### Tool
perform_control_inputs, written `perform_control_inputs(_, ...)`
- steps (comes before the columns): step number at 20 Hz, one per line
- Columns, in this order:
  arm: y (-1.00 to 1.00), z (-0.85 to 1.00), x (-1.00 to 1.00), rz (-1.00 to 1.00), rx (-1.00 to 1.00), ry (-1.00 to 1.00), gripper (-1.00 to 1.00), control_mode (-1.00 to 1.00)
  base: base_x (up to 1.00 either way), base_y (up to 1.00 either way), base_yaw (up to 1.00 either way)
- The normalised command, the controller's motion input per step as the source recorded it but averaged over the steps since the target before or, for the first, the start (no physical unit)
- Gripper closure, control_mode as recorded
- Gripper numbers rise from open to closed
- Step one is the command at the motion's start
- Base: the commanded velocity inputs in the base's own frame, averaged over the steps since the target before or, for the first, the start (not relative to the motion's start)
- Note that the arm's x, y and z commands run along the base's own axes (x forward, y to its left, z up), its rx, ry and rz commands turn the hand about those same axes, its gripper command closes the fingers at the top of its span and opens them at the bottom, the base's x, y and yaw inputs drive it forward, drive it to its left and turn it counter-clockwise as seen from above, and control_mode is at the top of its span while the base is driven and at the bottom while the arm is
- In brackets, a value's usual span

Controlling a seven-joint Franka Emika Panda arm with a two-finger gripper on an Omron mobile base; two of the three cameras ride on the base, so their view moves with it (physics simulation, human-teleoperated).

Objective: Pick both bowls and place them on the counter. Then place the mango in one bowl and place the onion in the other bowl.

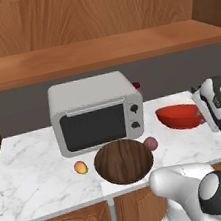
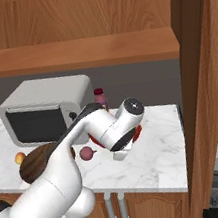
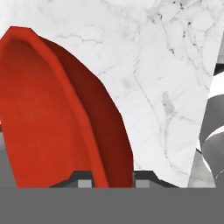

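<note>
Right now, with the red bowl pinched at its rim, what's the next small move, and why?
Probably lower it the last bit and open. In the hand view the gripper is shut on the red bowl by its rim, and from the left base view the bowl looks above the counter right of the microwave, apart from the wooden bowl.

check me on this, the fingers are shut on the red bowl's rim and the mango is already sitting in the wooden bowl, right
Not quite. The mango lies on the counter left of the wooden bowl, not in it, as the left base view shows. The fingers do straddle the red bowl rim.
</note>
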Motion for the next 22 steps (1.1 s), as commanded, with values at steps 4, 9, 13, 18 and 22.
perform_control_inputs(4, -0.05, -0.56, 0.20, 0.00, 0.08, 0.09, 1.00, -1.00, 0.00, 0.00, 0.00)
perform_control_inputs(9, -0.03, -0.58, 0.01, 0.03, 0.01, 0.02, 1.00, -1.00, 0.00, 0.00, 0.00)
perform_control_inputs(13, -0.17, -0.42, 0.25, 0.00, 0.00, 0.00, 1.00, -1.00, 0.00, 0.00, 0.00)
perform_control_inputs(18, -0.21, -0.35, 0.16, 0.00, 0.00, 0.00, 1.00, -1.00, 0.00, 0.00, 0.00)
perform_control_inputs(22, -0.20, -0.37, 0.09, 0.00, 0.00, 0.01, 1.00, -1.00, 0.00, 0.00, 0.00)
